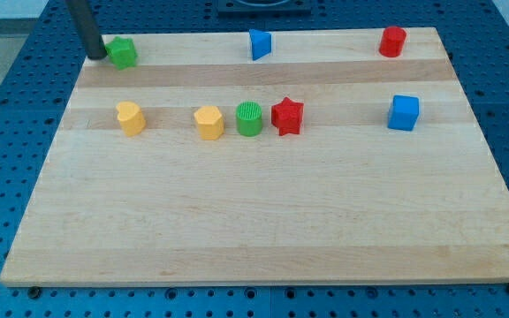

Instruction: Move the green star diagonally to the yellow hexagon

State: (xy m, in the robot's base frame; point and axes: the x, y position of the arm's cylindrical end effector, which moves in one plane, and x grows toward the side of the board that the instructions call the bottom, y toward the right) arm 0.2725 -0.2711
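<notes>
Nearest the camera, the wooden bench [263,238] is showing its bare planks along the view's bottom. Farther back, a middle row of blocks is sitting across the bench. Starting from the view's left, a yellow block [131,117] of unclear shape is standing apart. The yellow hexagon [208,122] is sitting next, just beside the green cylinder [249,118]. The red star [287,116] is sitting close against the cylinder's right side; whether they are touching cannot be told. The blue cube [404,112] is standing well apart toward the view's right.

Farthest back, along the view's top, three blocks are lying. The green star [124,53] is sitting at the top left corner of the bench. The blue triangular block [260,43] is sitting near the top centre. The red cylinder [393,41] is standing at the top right.

The tool is a plain dark rod with nothing to open or hold. Its tip [96,56] is moving just left of the green star, appearing to be touching it. The star is lying well apart from the yellow hexagon, up and to the left of it.
</notes>
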